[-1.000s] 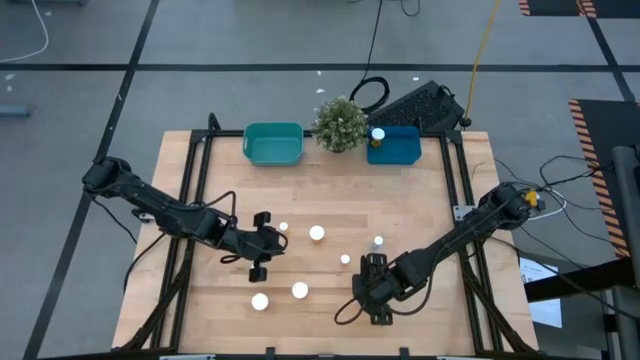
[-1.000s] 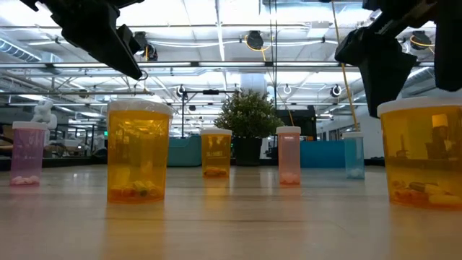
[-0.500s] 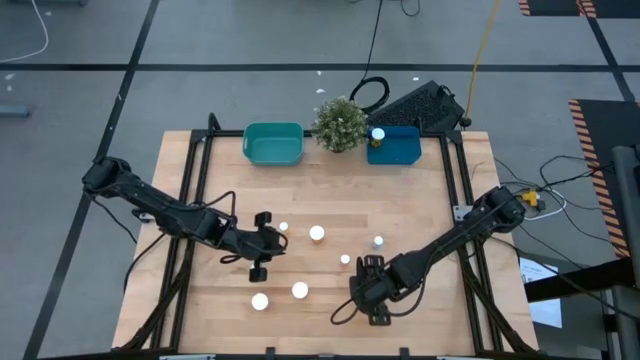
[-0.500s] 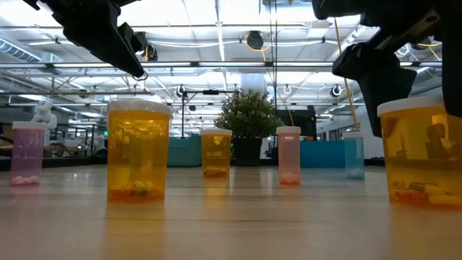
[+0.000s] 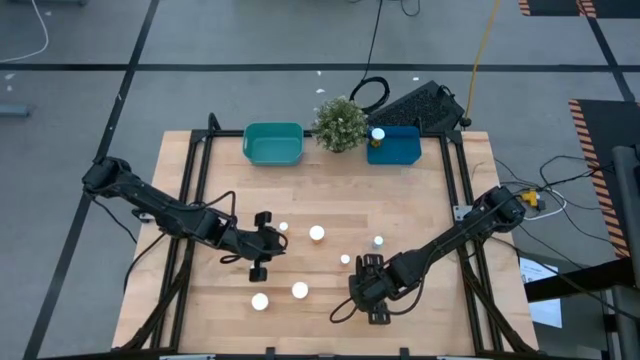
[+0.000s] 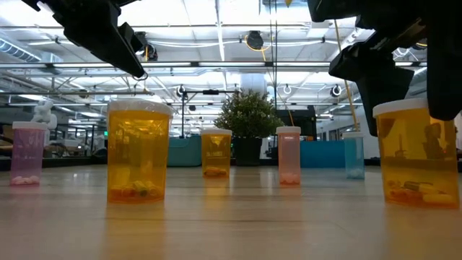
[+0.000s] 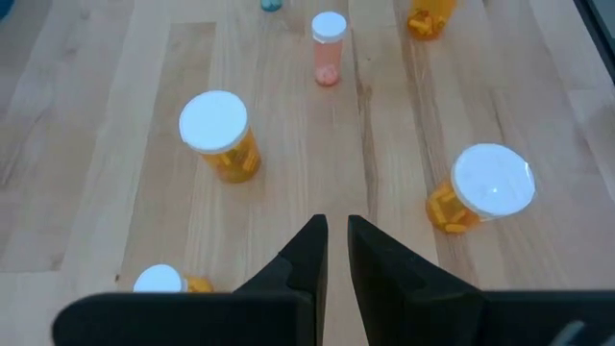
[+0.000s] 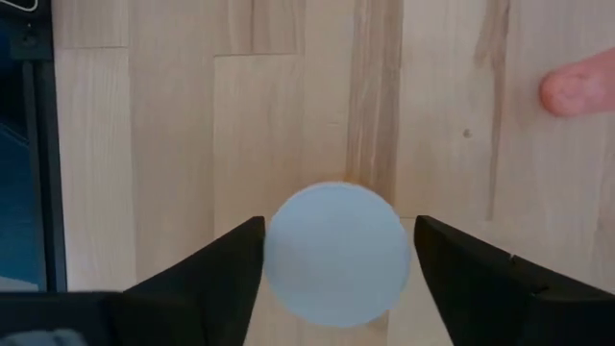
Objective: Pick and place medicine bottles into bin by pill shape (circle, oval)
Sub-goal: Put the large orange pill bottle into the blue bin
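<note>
The right gripper (image 8: pixel 336 252) has its dark fingers (image 8: pixel 207 269) spread wide around a large amber-orange medicine bottle with a round white cap (image 8: pixel 334 252), near the wooden table's (image 5: pixel 430 200) front edge. The left gripper (image 7: pixel 335 245), fingers almost closed and empty, hovers at table centre-left above other white-capped bottles (image 7: pixel 219 135). One bottle (image 5: pixel 377 136) stands in the blue plastic bin (image 5: pixel 400 150); the teal bin (image 5: pixel 273 145) sits beside the green potted plant (image 5: pixel 340 122).

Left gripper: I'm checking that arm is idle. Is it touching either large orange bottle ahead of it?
Apart. The left wrist view shows bare wood between the shut left gripper and both large orange bottles.
</note>
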{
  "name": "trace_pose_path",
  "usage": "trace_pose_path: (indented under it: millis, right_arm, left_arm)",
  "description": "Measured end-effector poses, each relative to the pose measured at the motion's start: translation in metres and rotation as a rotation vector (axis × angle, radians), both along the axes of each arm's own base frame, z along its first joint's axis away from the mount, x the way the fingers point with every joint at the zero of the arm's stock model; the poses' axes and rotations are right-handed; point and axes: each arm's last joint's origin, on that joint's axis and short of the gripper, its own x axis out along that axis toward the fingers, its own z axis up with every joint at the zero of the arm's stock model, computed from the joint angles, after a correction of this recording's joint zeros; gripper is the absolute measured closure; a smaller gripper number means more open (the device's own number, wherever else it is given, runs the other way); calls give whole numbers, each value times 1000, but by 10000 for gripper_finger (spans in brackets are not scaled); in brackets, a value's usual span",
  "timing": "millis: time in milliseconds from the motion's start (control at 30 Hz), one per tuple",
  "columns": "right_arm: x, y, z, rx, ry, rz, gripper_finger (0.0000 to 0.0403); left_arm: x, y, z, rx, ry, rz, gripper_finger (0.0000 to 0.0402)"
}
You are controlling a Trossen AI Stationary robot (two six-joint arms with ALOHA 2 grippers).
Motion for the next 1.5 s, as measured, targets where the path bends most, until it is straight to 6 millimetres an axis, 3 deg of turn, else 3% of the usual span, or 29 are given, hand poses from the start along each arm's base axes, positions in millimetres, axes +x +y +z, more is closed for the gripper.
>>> trace_pose_path:
  millis: [200, 400, 567, 733, 933, 1133, 1333, 1500]
  right_arm:
    - [0, 0, 0, 2, 3, 1, 194]
    - [-4, -2, 9, 8, -4, 1, 196]
    - [-9, -10, 29, 29, -44, -3, 188]
    - [-19, -30, 58, 36, -78, -16, 192]
    - [-35, -70, 96, 27, -140, -37, 191]
    - [-52, -126, 127, -19, -206, -97, 191]
    - [-68, -188, 143, -105, -249, -166, 191]
    - [-79, -241, 145, -164, -248, -237, 191]
  left_arm:
    - [0, 0, 0, 1, 0, 1, 353]
    - [0, 0, 0, 1, 0, 1, 353]
    - [0, 0, 0, 1, 0, 1, 353]
    - [0, 0, 0, 11, 0, -8, 353]
    - [0, 0, 0, 16, -1, -13, 353]
    - [0, 0, 0, 40, -2, -37, 353]
    - [0, 1, 0, 61, -3, -56, 353]
    - [2, 5, 0, 70, -3, -49, 353]
